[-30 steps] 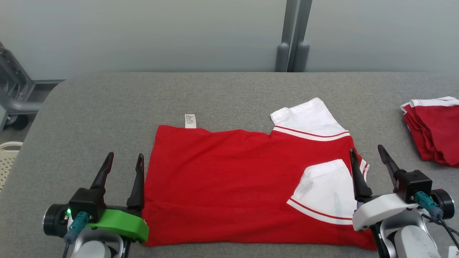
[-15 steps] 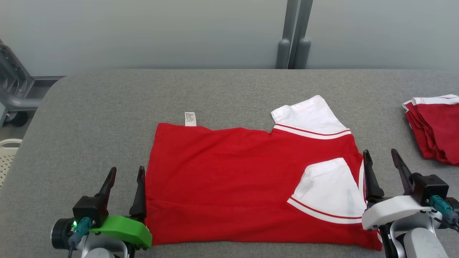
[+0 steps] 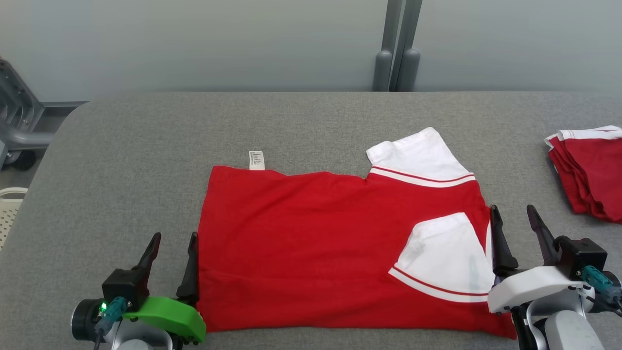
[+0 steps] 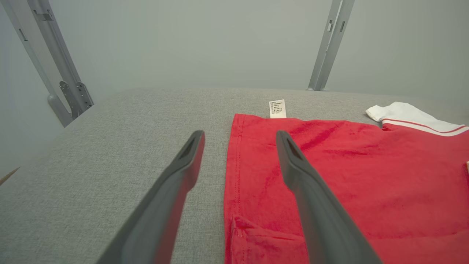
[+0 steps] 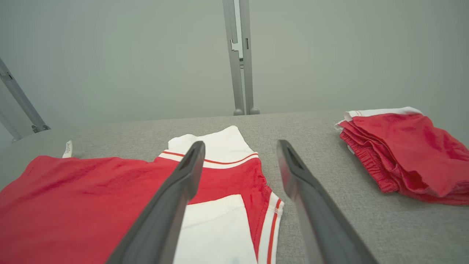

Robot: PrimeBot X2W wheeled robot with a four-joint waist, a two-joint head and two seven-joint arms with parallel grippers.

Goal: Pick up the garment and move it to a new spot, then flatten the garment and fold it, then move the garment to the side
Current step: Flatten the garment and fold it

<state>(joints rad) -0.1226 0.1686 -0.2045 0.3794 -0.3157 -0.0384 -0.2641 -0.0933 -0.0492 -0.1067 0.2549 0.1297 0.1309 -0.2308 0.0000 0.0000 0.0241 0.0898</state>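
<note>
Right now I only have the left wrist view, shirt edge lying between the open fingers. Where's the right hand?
Observer: The right hand is open at the opposite edge of the red shirt, holding nothing.
Operator: Anything past it?
Observer: A folded red-and-white garment stack on the table, apart from the shirt.
Operator: Sleeves?
Observer: The near white sleeve lies folded onto the red body.
</note>
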